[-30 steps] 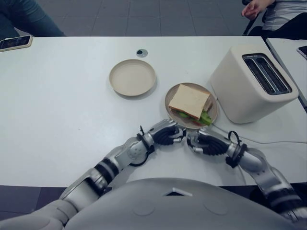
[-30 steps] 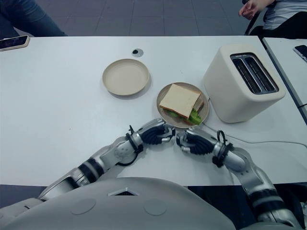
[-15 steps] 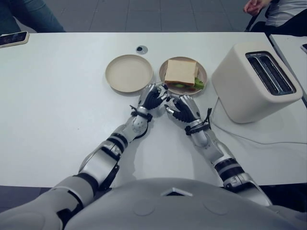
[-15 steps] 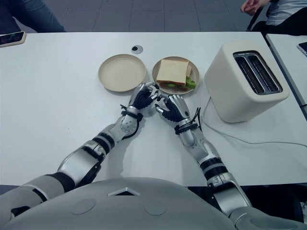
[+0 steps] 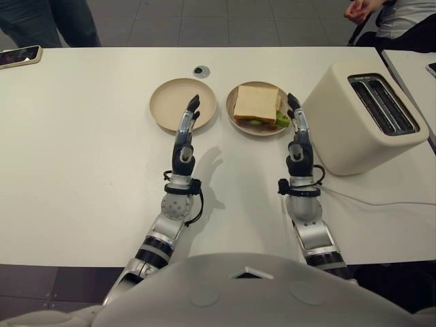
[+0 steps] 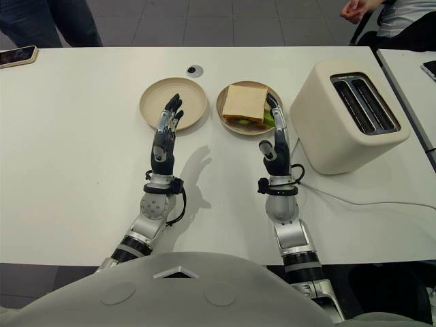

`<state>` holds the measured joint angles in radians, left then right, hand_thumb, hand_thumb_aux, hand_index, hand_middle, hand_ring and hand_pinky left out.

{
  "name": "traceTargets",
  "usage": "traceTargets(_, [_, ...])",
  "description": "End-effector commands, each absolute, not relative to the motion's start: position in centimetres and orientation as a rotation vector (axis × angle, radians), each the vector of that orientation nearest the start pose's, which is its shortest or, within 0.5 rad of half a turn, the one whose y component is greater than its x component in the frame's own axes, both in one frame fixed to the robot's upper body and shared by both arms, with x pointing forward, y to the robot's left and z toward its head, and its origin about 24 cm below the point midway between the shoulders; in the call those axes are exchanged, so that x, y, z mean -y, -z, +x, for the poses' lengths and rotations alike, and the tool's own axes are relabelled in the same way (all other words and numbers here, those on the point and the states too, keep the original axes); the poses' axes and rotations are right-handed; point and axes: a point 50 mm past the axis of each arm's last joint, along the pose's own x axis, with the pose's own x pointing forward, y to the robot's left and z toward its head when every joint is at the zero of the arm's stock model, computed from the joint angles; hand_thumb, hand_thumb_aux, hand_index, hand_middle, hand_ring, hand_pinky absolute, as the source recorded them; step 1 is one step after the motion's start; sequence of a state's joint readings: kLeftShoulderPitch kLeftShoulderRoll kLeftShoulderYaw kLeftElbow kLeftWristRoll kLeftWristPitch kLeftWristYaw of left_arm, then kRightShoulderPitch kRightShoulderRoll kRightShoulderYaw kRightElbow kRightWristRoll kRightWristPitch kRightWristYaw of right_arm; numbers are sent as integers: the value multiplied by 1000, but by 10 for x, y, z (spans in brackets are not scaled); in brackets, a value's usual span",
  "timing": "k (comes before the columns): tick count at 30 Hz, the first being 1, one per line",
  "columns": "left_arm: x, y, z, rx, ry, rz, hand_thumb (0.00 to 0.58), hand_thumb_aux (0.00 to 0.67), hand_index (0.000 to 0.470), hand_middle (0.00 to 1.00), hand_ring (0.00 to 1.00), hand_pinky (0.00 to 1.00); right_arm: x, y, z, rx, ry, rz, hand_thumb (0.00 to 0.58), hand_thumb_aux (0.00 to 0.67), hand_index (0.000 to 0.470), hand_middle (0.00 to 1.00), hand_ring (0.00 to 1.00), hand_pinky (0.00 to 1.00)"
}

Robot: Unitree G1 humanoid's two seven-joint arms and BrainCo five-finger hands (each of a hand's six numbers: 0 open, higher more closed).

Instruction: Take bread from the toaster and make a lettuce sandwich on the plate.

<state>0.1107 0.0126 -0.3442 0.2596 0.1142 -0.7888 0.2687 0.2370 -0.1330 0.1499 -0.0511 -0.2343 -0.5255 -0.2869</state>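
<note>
**Sandwich on the plate, both hands open**

Left eye view: The sandwich [image 5: 257,103] lies on the plate [image 5: 231,114] at the far middle of the table [image 5: 82,143]. A white slice of bread is on top, and lettuce [image 5: 281,120] pokes out at its near right edge. Just left of it is an empty plate [image 5: 165,105], with the two rims close together. The toaster [image 5: 347,129] stands right of the sandwich, near the plate but apart from it, with its two slots [image 5: 379,103] facing up. The left hand [image 5: 182,143] is on the near side of the empty plate, with its fingers straight and pointing far, and it grips nothing. Its fingertips overlap that plate's near right rim, but they are well above it and do not touch it. The right hand [image 5: 298,142] is also flat-fingered and holds nothing. It is set between the plate and the toaster, with its tips level with the plate's right rim.

Right eye view: The hands are well apart, and neither one touches the sandwich. A cable [image 6: 354,202] runs from the toaster's near side across the table to the right. A phone [image 6: 18,55] lies at the far left edge. A small dark disc [image 6: 195,69] sits on the table beyond the two plates.
</note>
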Motion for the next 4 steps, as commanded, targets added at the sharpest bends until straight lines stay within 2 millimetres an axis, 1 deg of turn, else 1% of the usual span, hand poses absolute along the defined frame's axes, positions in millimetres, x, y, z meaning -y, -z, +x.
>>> traceTargets(1, [-78, -18, 189, 326, 70, -76, 0, 0, 0, 0, 0, 0, 140, -50, 183, 357, 80, -185, 0, 0, 0, 0, 0, 0])
traceTargets(2, [-74, -17, 188, 318, 73, -76, 0, 0, 0, 0, 0, 0, 138, -50, 183, 365, 76, -187, 0, 0, 0, 0, 0, 0])
traceTargets(4, [-73, -18, 188, 312, 45, -80, 0, 0, 0, 0, 0, 0, 138, -54, 186, 391, 68, -199, 0, 0, 0, 0, 0, 0])
